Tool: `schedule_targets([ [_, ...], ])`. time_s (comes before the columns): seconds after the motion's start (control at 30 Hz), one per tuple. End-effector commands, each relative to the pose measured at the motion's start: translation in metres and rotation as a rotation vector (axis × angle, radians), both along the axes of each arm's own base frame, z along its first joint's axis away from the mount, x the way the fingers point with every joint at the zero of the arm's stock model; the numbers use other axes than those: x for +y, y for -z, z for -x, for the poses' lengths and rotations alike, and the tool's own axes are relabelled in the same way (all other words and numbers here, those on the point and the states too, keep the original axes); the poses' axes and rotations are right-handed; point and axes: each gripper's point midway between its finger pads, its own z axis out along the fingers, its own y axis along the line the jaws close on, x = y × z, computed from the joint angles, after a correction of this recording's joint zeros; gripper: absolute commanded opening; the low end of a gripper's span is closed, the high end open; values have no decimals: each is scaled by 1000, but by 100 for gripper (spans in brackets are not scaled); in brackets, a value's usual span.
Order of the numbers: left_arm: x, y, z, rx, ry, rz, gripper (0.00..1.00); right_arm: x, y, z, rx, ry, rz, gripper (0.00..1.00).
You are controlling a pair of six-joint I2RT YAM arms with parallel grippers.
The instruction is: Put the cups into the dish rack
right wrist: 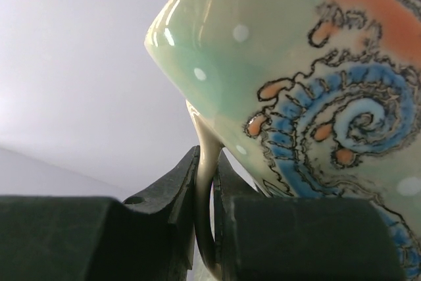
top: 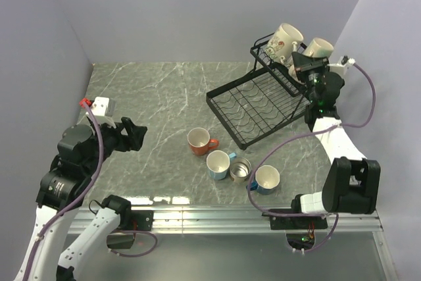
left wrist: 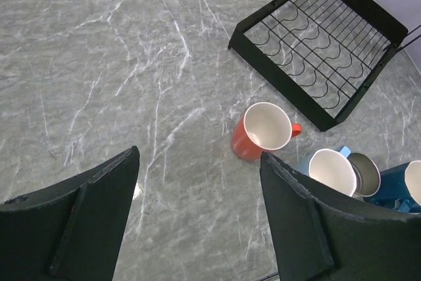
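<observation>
Two cream mugs (top: 287, 39) (top: 318, 48) tilted at the raised basket of the dish rack (top: 225, 120), far right. Patterned mug (right wrist: 316, 97) pinched by its handle (right wrist: 202, 136) in the closed right tool (right wrist: 205, 169). On the tabletop (top: 145, 97) near the rack: orange mug (top: 198, 141), two blue mugs (top: 218, 164) (top: 267, 179), steel cup (top: 240, 170) between them. Left tool (top: 135, 135) at left, spread wide, holding nothing.

A robotics laboratory is shown. A marbled worktop (top: 158, 103) is enclosed by plain walls (top: 197, 11), with robot arms (top: 345, 185) bolted on.
</observation>
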Motion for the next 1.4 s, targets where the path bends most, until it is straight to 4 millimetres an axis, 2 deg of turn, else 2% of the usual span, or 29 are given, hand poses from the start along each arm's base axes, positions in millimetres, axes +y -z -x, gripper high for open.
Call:
schedule_targets([
  [0.0,3,-4,6,-24,9,-18,79,-8,-63,36,-222,76,14,0],
  [0.2,5,-7,13,-35,14,-21,79,-10,-31,40,-165,79,-29,0],
  [0.37,6,-5,18,-32,13,-20,79,-7,-6,29,-75,54,-58,0],
  [0.43,7,-7,19,-35,11,-16,79,-5,12,25,5,45,-69,1],
  [0.47,8,-9,20,-40,8,-13,79,-6,13,24,25,51,-71,6],
  [0.5,8,-10,20,-43,4,-11,80,-6,24,24,84,54,-73,18],
  [0.53,9,-11,21,-46,2,-9,79,-7,28,24,107,63,-69,25],
  [0.57,9,-14,21,-54,1,-7,79,-8,27,25,116,67,-67,32],
  [0.6,10,-15,21,-60,-4,-4,80,-10,34,27,157,77,-58,44],
  [0.67,10,-17,23,-66,-4,-2,80,-12,30,30,182,93,-42,51],
  [0.7,11,-19,23,-73,-4,0,79,-13,37,33,226,100,-19,54],
  [0.73,11,-21,23,-81,-5,5,79,-12,31,36,230,101,-10,56],
  [0.77,11,-22,25,-90,-6,11,79,-15,40,40,273,112,12,56],
  [0.8,11,-23,25,-96,-6,14,79,-16,35,46,272,122,18,58],
  [0.93,10,-27,24,-119,-10,32,79,-19,39,63,309,142,47,59],
  [1.13,9,-25,20,-126,-10,43,80,-19,55,85,382,145,87,59],
  [1.37,7,-21,15,-111,-11,42,80,-17,60,110,409,135,118,59],
])
